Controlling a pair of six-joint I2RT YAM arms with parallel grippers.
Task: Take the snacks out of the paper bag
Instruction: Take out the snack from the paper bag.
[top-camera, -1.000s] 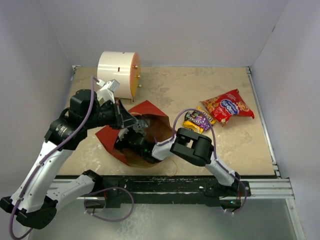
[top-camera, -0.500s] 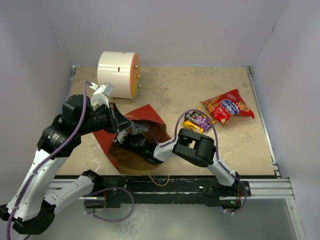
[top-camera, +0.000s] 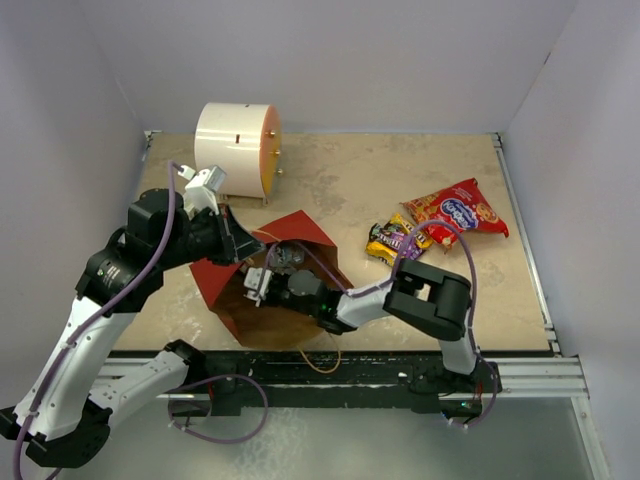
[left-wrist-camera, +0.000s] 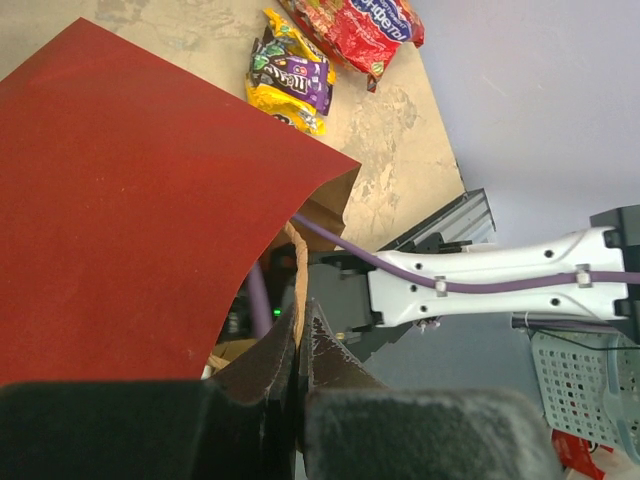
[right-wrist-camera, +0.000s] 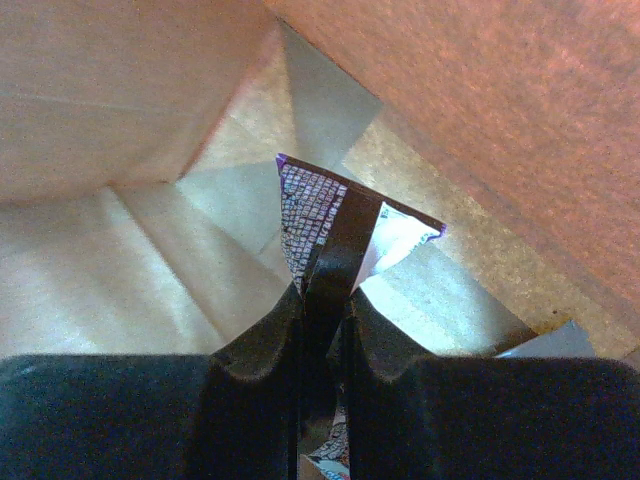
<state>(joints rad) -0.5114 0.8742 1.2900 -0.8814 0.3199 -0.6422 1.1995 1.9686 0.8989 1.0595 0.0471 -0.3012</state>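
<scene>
- Right pincer (right-wrist-camera: 322, 285), inside the paper bag (top-camera: 300, 228) at lower centre, pinches a purple-patterned packet (right-wrist-camera: 300, 205) — the pull-out step.
- Left pincer (left-wrist-camera: 300, 345) clamps the bag's cord handle; next, likely a straight withdrawal.
- Right of centre: red packet (top-camera: 455, 212) and yellow-purple packet (top-camera: 393, 240) on the counter (top-camera: 350, 180).

Red paper bag (top-camera: 300, 226) tilted open, red packet (top-camera: 455, 212), yellow-purple packet (top-camera: 393, 241) outside
</scene>
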